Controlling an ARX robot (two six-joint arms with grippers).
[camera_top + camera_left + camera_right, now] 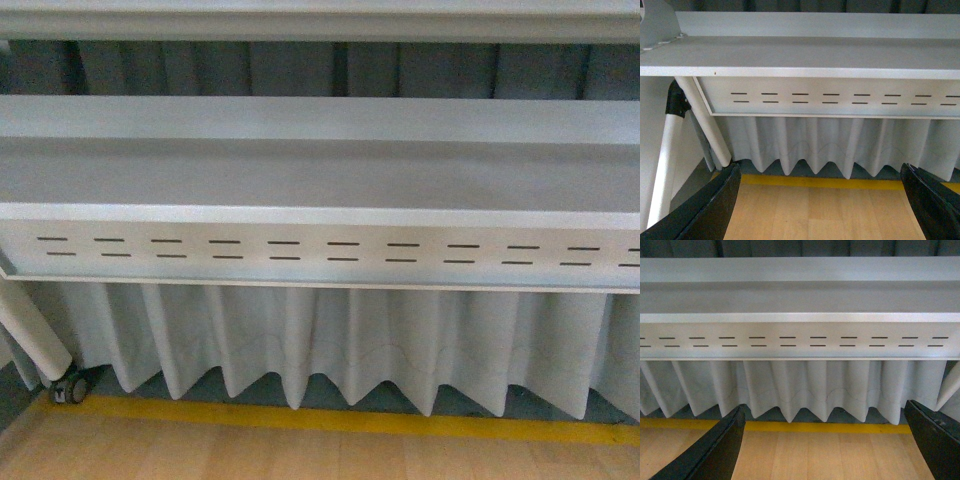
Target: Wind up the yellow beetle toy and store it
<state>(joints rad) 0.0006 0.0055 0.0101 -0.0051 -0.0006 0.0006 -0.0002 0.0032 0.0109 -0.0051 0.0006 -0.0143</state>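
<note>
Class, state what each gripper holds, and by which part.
Nothing is held: the left gripper and the right gripper are both open and empty.

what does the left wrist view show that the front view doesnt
Only the left wrist view: the left gripper, open with nothing between its dark fingers, and a black joint on a white leg. Only the front view: a castor wheel on the floor. Both: the slotted panel, pleated curtain, yellow floor line and wooden floor. Neither shows the yellow beetle toy.
</note>
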